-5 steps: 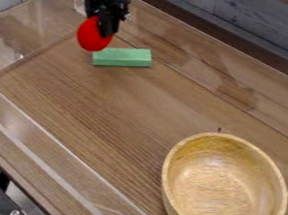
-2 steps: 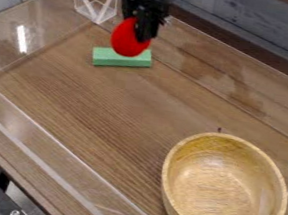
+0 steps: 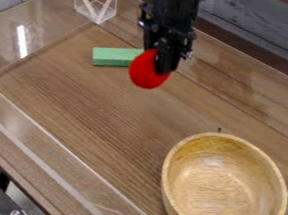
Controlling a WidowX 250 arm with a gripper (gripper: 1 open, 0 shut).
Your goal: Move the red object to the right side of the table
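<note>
The red object [image 3: 146,71], a small rounded strawberry-like toy, hangs just above the brown wood-grain table [image 3: 92,112] near its middle. My gripper [image 3: 162,60] points steeply down from above and is shut on the red object's upper right side. The black fingers [image 3: 170,55] cover part of the toy's top. The toy now overlaps the right end of a green block.
A green rectangular block [image 3: 114,56] lies flat just left of the red object. A round light wooden bowl [image 3: 224,190] stands at the front right. Clear acrylic walls [image 3: 42,181] edge the table, with a clear stand [image 3: 93,4] at the back left.
My gripper has carried the red object rightward and a little toward the front, from left of the green block to past its right end. The block and bowl stayed put.
</note>
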